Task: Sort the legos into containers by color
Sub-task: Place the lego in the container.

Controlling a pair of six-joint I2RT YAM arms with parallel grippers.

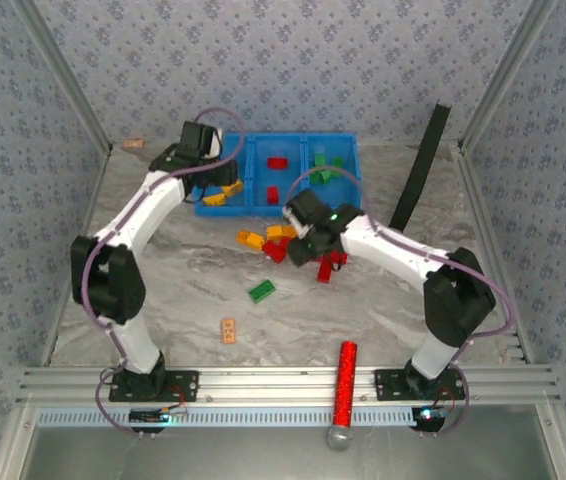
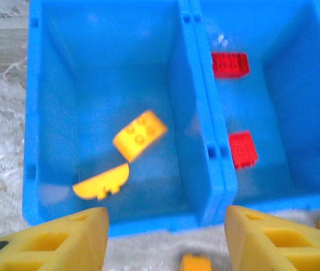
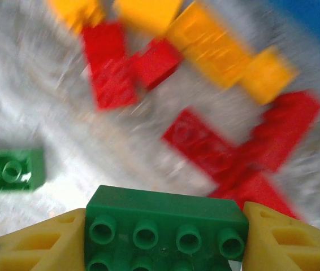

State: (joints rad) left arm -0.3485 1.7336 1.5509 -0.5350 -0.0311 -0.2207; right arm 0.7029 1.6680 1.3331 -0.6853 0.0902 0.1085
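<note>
Green brick clamped in right claw, fingers on its two short ends, studs facing the wrist cam, above the table. Under it: pile of red and yellow bricks, second green brick lying apart to one side. Further out, bins: left one has two yellow pieces, middle has two reds, right has greens. Left claw hangs at the left bin's near edge, fingers spread, nothing between them. Bricks look light, rigid, slick hard plastic. Pinch flat opposite walls, not studs or corners, else they'll likely twist out. Held one presumably belongs in the right bin.
</note>
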